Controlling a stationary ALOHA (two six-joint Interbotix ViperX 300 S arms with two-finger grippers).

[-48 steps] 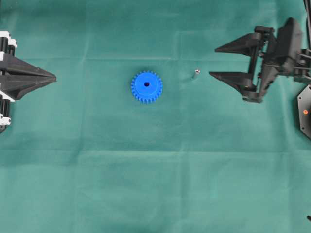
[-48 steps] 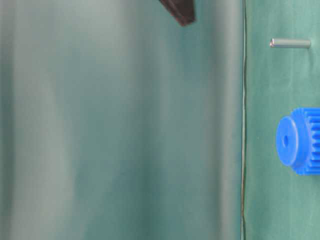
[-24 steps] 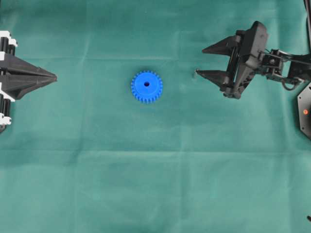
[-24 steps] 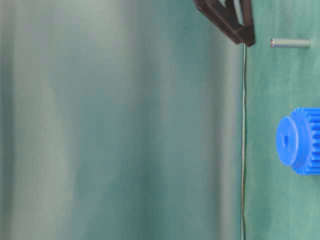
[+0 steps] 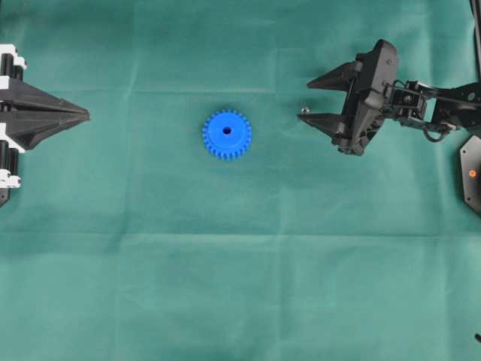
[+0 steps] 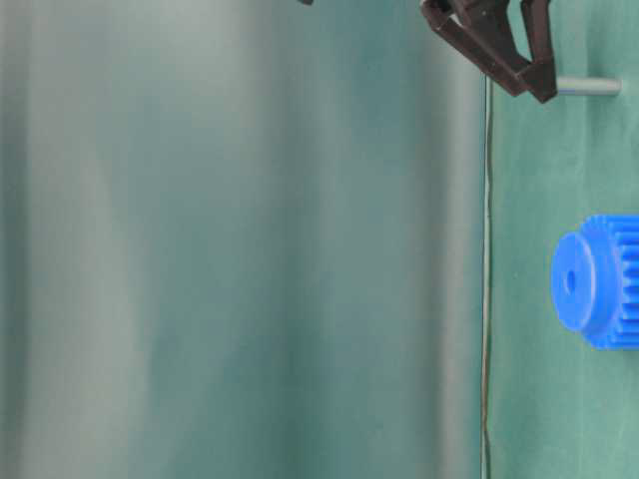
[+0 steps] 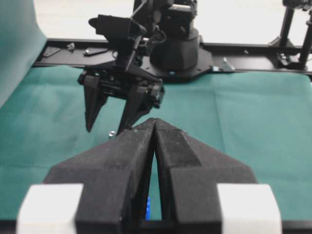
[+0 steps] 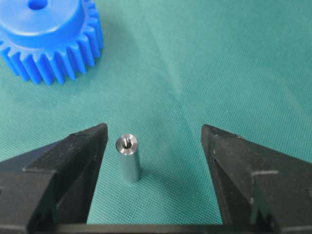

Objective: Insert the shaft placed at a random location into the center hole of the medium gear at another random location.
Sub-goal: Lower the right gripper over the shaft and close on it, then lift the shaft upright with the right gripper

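Observation:
The blue medium gear (image 5: 227,134) lies flat on the green cloth, its center hole (image 5: 227,131) facing up and empty. The shaft (image 5: 304,110), a small silvery pin, stands upright on the cloth to the gear's right. My right gripper (image 5: 304,101) is open and low, its jaws straddling the shaft. In the right wrist view the shaft (image 8: 128,158) stands between the fingers, close to the left one, with the gear (image 8: 48,36) beyond. My left gripper (image 5: 88,116) is shut and empty at the far left, well away from the gear.
Green cloth (image 5: 240,263) covers the table. A black fixture (image 5: 471,173) sits at the right edge. The right arm's base and a black frame rail (image 7: 253,48) stand along the far side in the left wrist view.
My right gripper has moved left and down to the shaft, and its open jaws now straddle it. The shaft, the gear and the left gripper have not moved.

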